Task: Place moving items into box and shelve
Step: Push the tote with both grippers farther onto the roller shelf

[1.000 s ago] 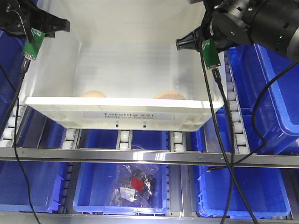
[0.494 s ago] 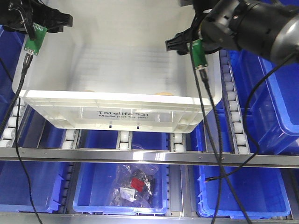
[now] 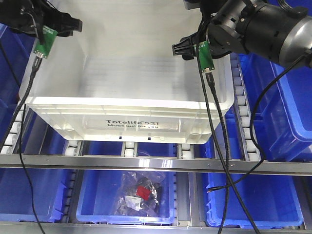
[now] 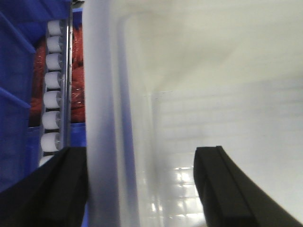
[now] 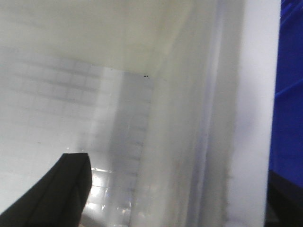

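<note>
My left hand (image 4: 137,184) straddles the left wall of the box (image 3: 126,105), one black finger (image 4: 57,189) outside the wall and the other inside, but it is open and not pinching that wall; in the front view the same hand (image 3: 63,25) sits at the box's upper left edge. My right hand (image 5: 175,189) does the same on the right wall, one finger (image 5: 57,189) inside the box and the other just showing at the outer edge, though that view is blurred enough that I can only say it appears open around the wall; from the front the right hand (image 3: 187,48) is at the box's upper right edge. Small green circuit boards (image 3: 204,54) with black cables (image 3: 219,126) hang from both wrists. The white box rests on the shelf's roller tracks (image 3: 243,112), and black print on its front wall reads "Totelife 521" above "Made just for you" (image 3: 132,125). From here its near rim hides the floor closest to me, and I cannot see the moving items. Blue bins (image 3: 278,102) flank the box, and below the metal rail (image 3: 156,163) another blue bin (image 3: 97,195) holds a clear bag of dark parts with a red piece (image 3: 140,194).
</note>
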